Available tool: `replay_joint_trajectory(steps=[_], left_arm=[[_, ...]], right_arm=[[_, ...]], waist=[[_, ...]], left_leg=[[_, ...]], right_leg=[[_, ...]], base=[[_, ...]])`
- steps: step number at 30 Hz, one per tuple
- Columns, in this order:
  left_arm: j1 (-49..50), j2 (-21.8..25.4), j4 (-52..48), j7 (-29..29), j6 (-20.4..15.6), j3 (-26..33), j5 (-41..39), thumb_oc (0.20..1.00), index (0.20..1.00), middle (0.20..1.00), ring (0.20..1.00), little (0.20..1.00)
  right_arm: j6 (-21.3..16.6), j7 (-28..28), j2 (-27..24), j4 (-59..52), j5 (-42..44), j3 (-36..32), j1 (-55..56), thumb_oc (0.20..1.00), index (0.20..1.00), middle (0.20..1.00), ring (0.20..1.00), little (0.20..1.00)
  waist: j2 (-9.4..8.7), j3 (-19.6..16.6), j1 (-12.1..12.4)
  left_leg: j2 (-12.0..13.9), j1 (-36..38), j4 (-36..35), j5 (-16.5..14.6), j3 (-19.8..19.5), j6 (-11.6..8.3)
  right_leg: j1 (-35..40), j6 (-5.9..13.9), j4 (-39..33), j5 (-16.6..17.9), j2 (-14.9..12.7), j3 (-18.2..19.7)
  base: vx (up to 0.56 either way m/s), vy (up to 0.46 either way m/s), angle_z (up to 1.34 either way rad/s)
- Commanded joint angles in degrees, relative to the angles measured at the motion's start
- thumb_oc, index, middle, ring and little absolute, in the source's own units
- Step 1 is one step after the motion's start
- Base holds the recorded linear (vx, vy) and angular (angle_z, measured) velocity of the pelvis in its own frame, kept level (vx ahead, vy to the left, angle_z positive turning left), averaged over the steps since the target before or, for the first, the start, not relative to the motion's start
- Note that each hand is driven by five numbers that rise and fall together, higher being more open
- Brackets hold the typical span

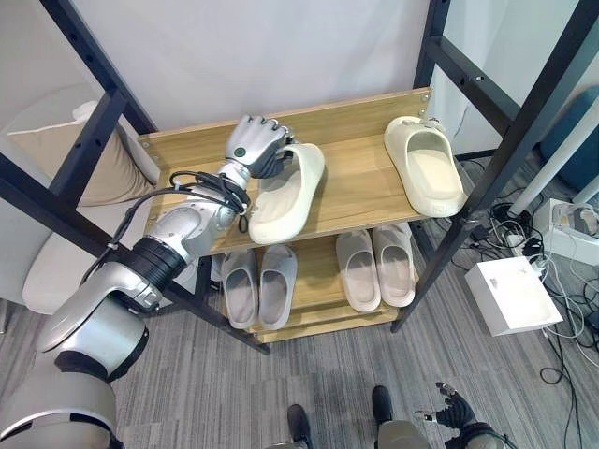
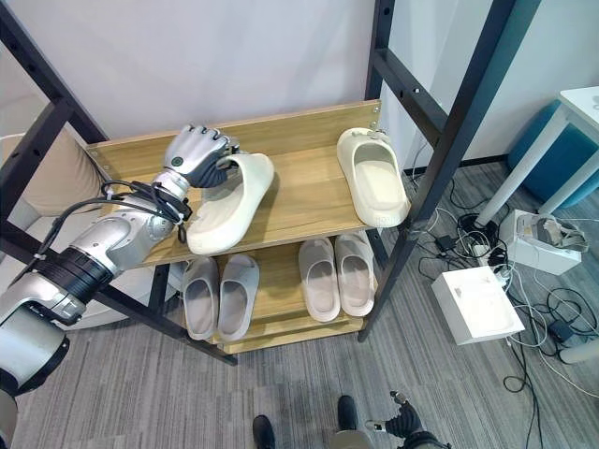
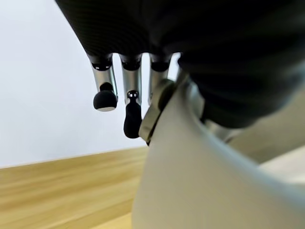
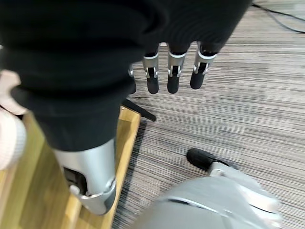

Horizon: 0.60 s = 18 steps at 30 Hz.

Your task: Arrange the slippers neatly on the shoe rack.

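My left hand [image 1: 255, 145] reaches over the left half of the wooden top shelf [image 1: 360, 187] of the shoe rack. Its fingers [image 3: 106, 95] are curled round one end of a cream slipper [image 1: 285, 192], which is tipped up on its side edge and angled across the shelf. The same slipper [image 3: 200, 181] looms close in the left wrist view. A second cream slipper [image 1: 426, 164] lies flat, sole down, at the shelf's right end. My right hand [image 1: 457, 409] hangs low near the floor, its fingers [image 4: 172, 78] straight and holding nothing.
The lower shelf [image 1: 314, 257] holds a grey pair [image 1: 257, 285] and a pale pink pair [image 1: 376, 265] side by side. Black slanted frame posts [image 1: 487, 178] flank the rack. A white box [image 1: 510, 295] and cables lie on the floor at the right. A beige cushion [image 1: 56, 150] is at the left.
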Motion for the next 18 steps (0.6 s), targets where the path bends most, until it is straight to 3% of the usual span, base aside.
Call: replay_joint_trajectory(steps=[1, 8, 15, 18], left_arm=[[-8.3, -0.8, 6.3, 0.5, -0.1, 1.2, 1.7, 0.2, 0.2, 0.2, 0.2, 0.2], [-12.8, -6.4, 15.4, 0.3, 0.4, -3.2, 1.5, 0.2, 0.2, 0.2, 0.2, 0.2], [-17.2, -12.6, 28.6, 1.1, 2.0, -5.9, -0.6, 0.2, 0.2, 0.2, 0.2, 0.2], [-17.9, -13.2, 30.3, 1.3, 2.1, -6.1, -1.2, 0.2, 0.2, 0.2, 0.2, 0.2]], right_arm=[[-0.1, -0.6, 0.1, 0.1, 2.0, -0.1, -1.0, 1.0, 1.0, 1.0, 1.0, 1.0], [0.0, -1.6, -0.4, 1.9, 3.5, -0.6, -1.5, 1.0, 1.0, 1.0, 1.0, 1.0], [-0.5, -3.2, -1.4, 3.1, 5.2, -2.4, -0.8, 1.0, 1.0, 1.0, 1.0, 1.0], [-0.5, -3.4, -1.6, 3.2, 5.4, -2.6, -0.9, 1.0, 1.0, 1.0, 1.0, 1.0]], waist=[[-0.88, -0.5, -0.3], [-0.25, -0.8, -2.0], [1.19, -0.8, -5.3], [1.4, -0.7, -5.6]], left_leg=[[1.2, 4.7, 0.0, -4.9, -0.6, -3.3], [1.7, 5.0, 0.0, -4.8, 0.7, -3.43], [2.2, 4.9, 0.0, -4.6, 2.4, -3.78], [2.3, 4.8, 0.0, -4.6, 2.6, -3.85]], right_leg=[[4.0, 4.59, 0.1, -5.8, -1.4, -1.5], [3.2, 4.5, 0.1, -5.5, -1.0, 0.0], [1.8, 4.35, 0.1, -5.3, -0.5, 1.8], [1.5, 4.35, 0.1, -5.2, -0.5, 1.9]], base=[[-0.01, -0.035, 0.03], [0.0, -0.012, -0.07], [0.02, -0.012, -0.13], [0.01, -0.006, -0.16]])
